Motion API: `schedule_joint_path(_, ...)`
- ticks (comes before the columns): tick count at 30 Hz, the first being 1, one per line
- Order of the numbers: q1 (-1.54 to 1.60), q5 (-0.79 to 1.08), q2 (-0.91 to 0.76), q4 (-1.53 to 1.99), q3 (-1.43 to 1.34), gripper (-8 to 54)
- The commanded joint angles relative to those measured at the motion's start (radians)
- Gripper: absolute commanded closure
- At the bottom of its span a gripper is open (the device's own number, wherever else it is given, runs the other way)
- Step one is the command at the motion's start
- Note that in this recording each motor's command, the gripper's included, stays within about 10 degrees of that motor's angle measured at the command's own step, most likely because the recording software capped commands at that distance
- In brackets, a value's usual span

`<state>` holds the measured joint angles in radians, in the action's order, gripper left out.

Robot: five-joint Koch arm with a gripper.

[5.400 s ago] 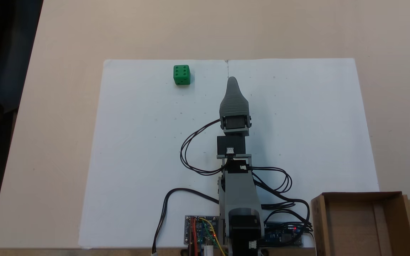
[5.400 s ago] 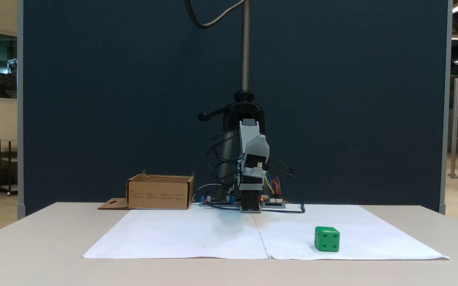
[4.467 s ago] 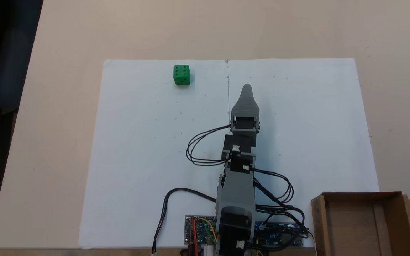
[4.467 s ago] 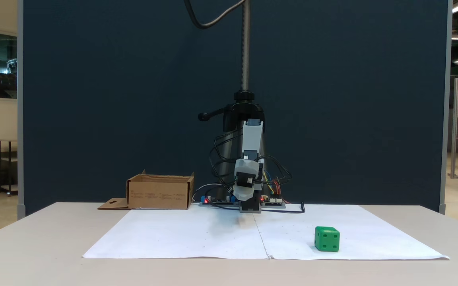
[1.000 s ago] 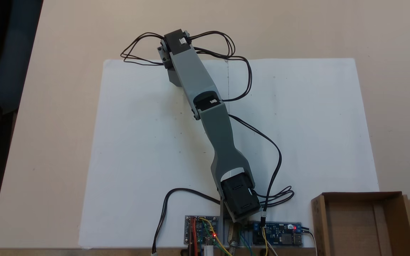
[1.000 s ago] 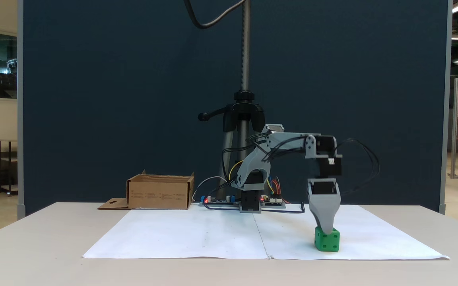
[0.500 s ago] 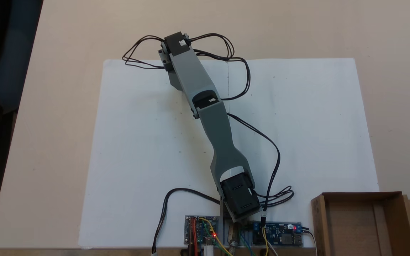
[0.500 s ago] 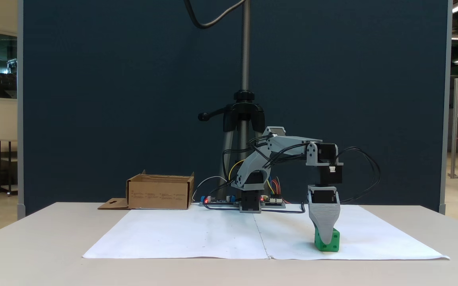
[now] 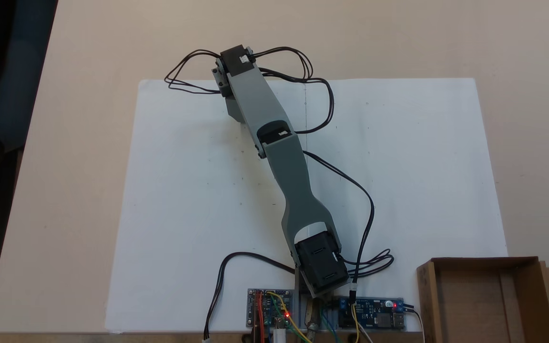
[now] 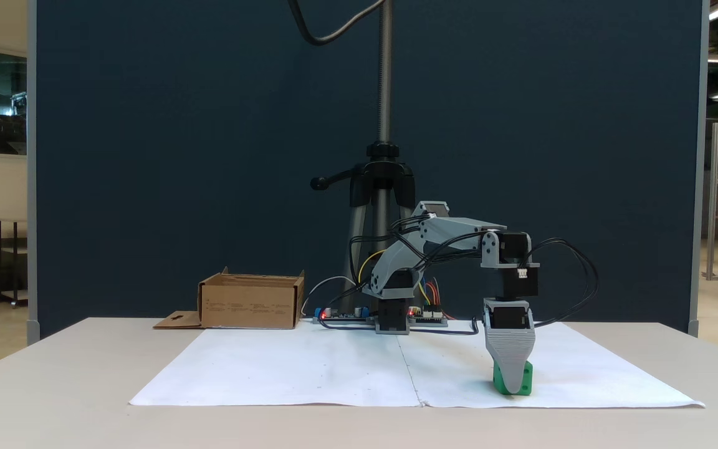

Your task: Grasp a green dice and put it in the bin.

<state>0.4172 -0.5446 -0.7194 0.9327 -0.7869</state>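
Seen from the side in a fixed view, the hand [image 10: 511, 388] points down at a slant on the white paper [image 10: 334, 368], its grey front jaw covering most of the green dice [image 10: 524, 379], which sits on the paper directly behind the tip. Only this one jaw is visible, so whether the hand is open or closed on the dice cannot be told. The bin [image 10: 250, 302] stands on the table [image 10: 72, 399] well apart from the hand, beyond the arm's base [image 10: 392, 315].
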Motion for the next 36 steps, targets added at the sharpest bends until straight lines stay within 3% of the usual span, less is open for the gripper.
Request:
schedule_joint_path(1,0.02,-0.075,-0.015,-0.04,0.06,11.2)
schedule_joint_path(4,0.023,-0.075,-0.015,-0.041,0.06,18.6)
schedule_joint_path(8,0.02,-0.077,-0.015,-0.048,0.06,33.2)
schedule_joint_path(16,-0.089,-0.075,-0.066,-0.052,0.054,33.6)
schedule_joint_path(29,-0.597,0.115,-0.711,-0.057,-0.27,33.6)
schedule_joint_path(36,-0.954,0.27,-0.9,-0.092,-0.403,33.7)
